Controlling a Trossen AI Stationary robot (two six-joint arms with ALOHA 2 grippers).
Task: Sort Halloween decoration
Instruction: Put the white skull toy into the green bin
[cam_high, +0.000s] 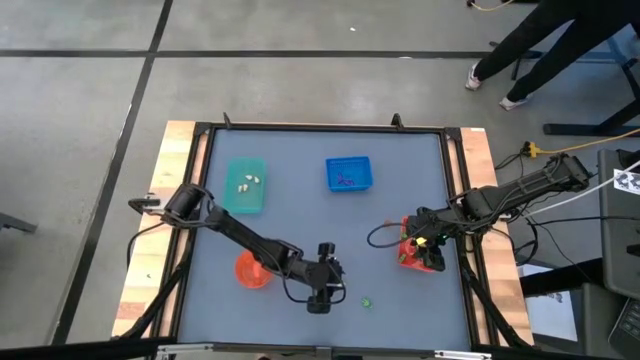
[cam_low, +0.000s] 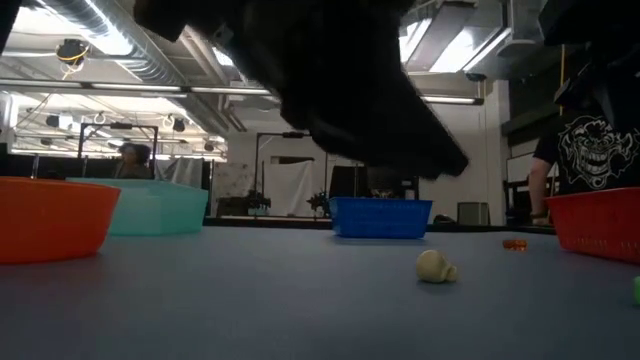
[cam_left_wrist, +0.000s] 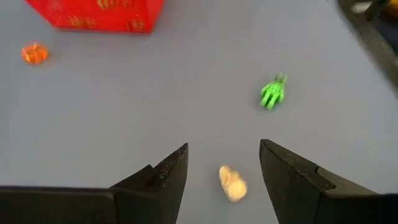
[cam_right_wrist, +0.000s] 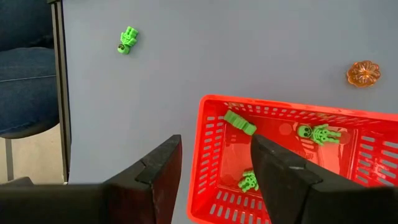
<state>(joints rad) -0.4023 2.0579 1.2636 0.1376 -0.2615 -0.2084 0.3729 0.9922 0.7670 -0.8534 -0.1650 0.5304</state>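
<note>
The cream trinket (cam_left_wrist: 232, 183) lies on the grey surface (cam_left_wrist: 155, 106), between the spread fingers of the left hand (cam_left_wrist: 224, 177). Lower straight, close gently around its middle, then carry it to the teal tray (cam_high: 246, 186). The right hand (cam_right_wrist: 214, 177) hangs open above the red tray (cam_right_wrist: 205, 162).

The left arm is reaching from the left edge across the grey surface (cam_high: 300, 180) toward the front middle, bending at its elbow. Its left claw (cam_left_wrist: 224, 171) is hanging low over the surface, pointing down, with its two dark fingers (cam_left_wrist: 163, 180) standing apart. The right arm is coming in from the right side, folding back a little. Its right claw (cam_right_wrist: 214, 168) is pointing down too, with its fingers spreading apart and holding nothing.
</note>
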